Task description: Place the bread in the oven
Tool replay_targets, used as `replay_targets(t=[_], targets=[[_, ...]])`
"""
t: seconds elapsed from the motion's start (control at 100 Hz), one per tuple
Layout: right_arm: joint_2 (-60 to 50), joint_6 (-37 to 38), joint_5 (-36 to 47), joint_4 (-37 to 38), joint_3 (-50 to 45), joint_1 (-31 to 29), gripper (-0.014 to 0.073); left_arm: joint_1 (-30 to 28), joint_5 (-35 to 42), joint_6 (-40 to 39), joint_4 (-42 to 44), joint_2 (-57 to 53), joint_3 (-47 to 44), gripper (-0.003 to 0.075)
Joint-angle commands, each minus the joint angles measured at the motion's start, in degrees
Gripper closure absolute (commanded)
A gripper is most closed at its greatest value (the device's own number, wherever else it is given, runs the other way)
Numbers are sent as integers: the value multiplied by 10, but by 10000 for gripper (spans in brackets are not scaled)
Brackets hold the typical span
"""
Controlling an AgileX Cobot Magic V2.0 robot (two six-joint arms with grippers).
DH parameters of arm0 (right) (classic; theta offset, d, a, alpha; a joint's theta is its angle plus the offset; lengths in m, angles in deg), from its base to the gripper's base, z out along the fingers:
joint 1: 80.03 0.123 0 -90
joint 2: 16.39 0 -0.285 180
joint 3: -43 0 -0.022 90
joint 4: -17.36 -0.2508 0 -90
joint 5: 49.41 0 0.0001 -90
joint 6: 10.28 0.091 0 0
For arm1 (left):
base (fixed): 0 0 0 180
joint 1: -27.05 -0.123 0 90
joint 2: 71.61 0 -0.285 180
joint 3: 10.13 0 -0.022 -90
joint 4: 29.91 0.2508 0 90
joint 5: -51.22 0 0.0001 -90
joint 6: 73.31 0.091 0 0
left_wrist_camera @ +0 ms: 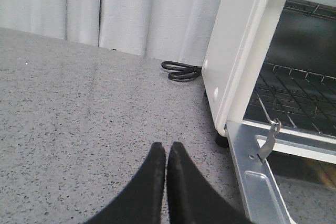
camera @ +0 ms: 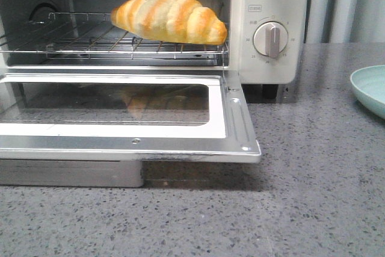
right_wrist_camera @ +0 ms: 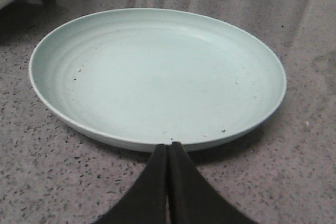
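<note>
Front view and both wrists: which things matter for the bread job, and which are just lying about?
Job:
bread, on the wire rack
oven, door down

Lying about:
pale green plate, empty
black cord beside the oven

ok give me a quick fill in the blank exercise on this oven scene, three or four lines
1. The bread lies on the wire ____ inside the oven.
2. The oven's glass door is ____.
3. The pale green plate in front of the right gripper holds ____.
4. The fingertips of the left gripper are pressed ____.

Missing words: rack; open; nothing; together
</note>
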Motion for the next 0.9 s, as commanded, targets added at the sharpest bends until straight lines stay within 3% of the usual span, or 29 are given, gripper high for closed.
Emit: replay_targets(t=[0.0,0.32,0.43,0.76,0.89], targets=[[-14,3,23,-2,-8,0,670,-2,45,-3,-7,-16,17,741],[-14,3,23,-2,-8,0,670,-2,56,-3,-5,-16,2,741],[-14,3,23,-2,-8,0,670,-2,70,-7,65,-16,-36,741],[-14,3,23,-2,-8,0,670,23,-80,-152,175,-16,-35,741],[-14,3,23,-2,-8,0,670,52,-76,-159,196,-16,-35,741]])
